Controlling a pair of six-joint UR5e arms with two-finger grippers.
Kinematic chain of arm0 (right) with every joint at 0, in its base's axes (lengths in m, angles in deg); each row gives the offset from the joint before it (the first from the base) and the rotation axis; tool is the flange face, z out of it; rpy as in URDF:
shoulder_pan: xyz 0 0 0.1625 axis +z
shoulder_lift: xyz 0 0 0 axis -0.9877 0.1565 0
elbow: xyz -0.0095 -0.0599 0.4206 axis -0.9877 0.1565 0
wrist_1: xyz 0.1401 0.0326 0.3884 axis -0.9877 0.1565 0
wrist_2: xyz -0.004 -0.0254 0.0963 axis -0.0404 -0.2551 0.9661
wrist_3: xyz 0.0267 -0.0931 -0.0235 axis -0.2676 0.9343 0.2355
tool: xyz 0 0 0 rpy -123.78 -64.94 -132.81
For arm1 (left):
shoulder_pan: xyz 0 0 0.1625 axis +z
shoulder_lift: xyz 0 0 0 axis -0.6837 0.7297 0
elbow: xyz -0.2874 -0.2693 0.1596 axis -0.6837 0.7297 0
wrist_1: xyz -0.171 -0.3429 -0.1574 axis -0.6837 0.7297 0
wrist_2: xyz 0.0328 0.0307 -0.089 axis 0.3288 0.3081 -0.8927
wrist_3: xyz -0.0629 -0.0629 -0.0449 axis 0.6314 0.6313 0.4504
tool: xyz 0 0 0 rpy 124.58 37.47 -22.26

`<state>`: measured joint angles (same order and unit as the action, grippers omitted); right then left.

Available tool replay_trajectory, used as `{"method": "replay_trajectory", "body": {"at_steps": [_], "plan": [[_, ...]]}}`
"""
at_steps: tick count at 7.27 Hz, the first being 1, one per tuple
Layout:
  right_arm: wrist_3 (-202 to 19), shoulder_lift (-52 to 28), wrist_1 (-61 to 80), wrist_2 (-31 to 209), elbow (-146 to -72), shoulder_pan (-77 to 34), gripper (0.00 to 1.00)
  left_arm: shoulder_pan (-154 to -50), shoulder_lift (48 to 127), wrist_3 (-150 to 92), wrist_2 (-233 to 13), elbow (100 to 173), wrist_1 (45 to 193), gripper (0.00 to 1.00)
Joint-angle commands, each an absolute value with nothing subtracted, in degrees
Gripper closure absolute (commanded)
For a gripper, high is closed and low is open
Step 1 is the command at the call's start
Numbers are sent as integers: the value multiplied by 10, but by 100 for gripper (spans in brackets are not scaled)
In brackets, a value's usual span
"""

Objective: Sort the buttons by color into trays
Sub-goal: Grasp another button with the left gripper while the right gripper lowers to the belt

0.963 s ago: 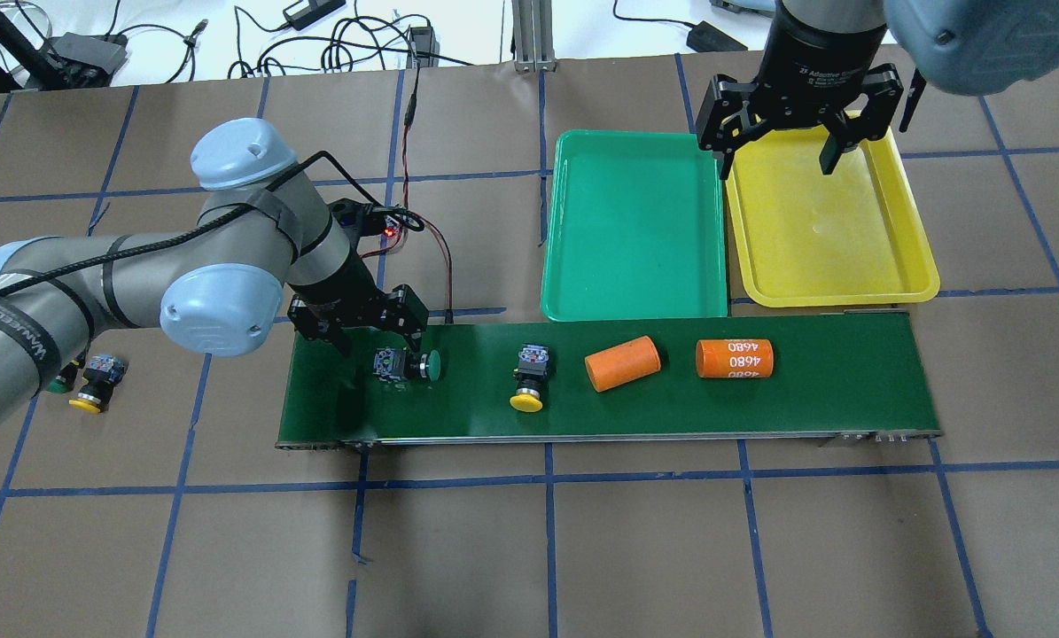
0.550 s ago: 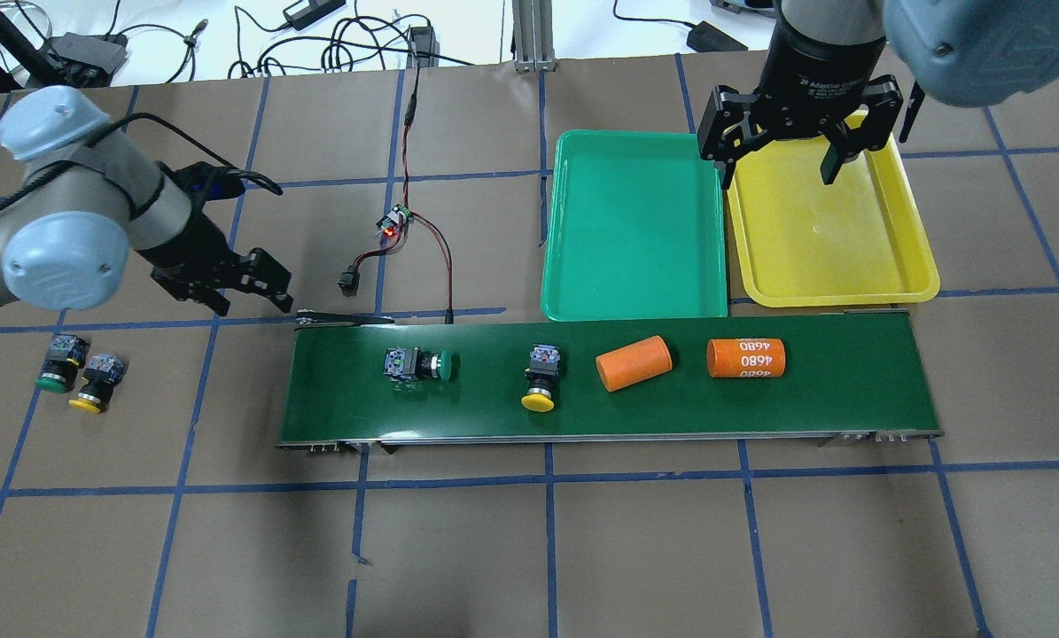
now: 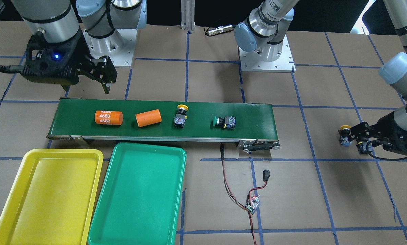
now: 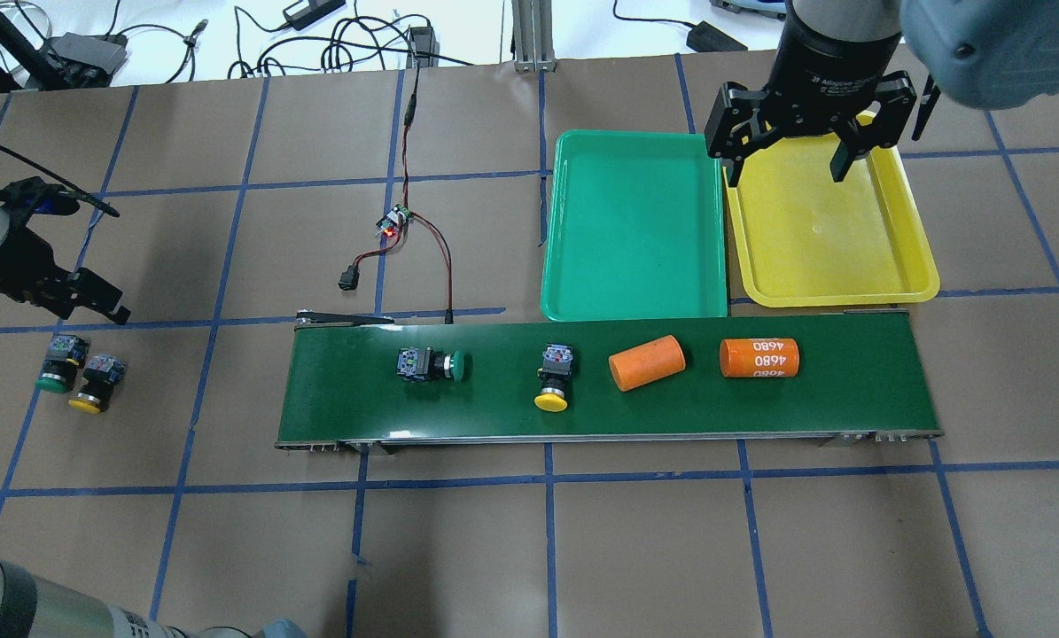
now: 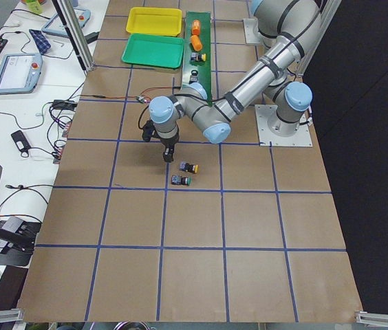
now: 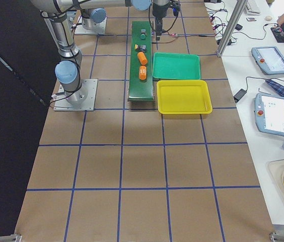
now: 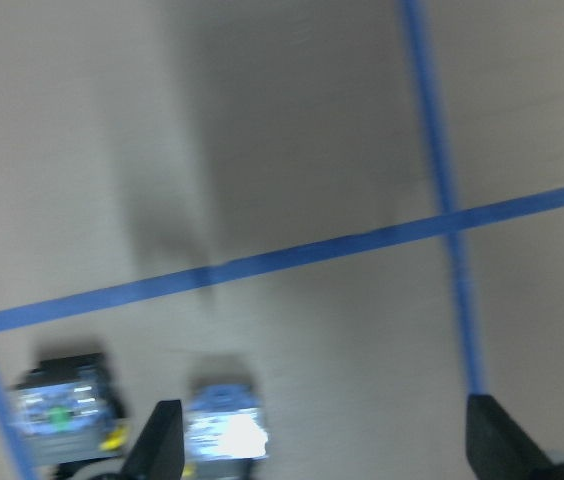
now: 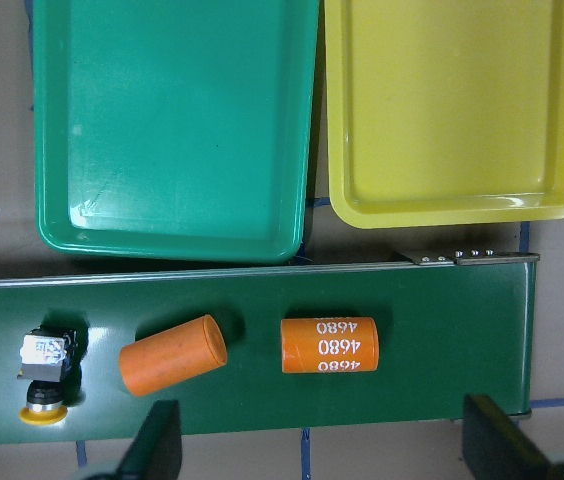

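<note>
Overhead exterior view: which way are things on the conveyor belt (image 4: 848, 399) pointing?

The green button (image 4: 432, 364) is lying along the belt, cap toward the view's right. The yellow button (image 4: 554, 379) is lying across it, cap toward the robot's edge.

And the grippers?

The left gripper (image 7: 327, 455) is hovering wide open, holding nothing, just beyond a second green button (image 4: 58, 363) and a second yellow button (image 4: 95, 383) lying side by side on the table (image 4: 494, 549). The right gripper (image 4: 788, 173) is hanging open, gripping nothing, high over the belt, near the orange cylinders.

Anything crowding the belt?

A plain orange cylinder (image 4: 646, 362) and one marked 4680 (image 4: 759, 358) are lying between the yellow button and the belt's right end.
</note>
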<state>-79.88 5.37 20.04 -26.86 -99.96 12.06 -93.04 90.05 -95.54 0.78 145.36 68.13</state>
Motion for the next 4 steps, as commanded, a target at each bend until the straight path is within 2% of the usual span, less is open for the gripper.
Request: {"method": "replay_trajectory", "body": {"at_steps": [1,4], "plan": [[-806,66,195,-268,-1006,125,0,-888,936,-994,10,1454,645,0],[-805,54,212,-271,-1087,130,0,-883,964,-1031,10,1448,606,0]]}}
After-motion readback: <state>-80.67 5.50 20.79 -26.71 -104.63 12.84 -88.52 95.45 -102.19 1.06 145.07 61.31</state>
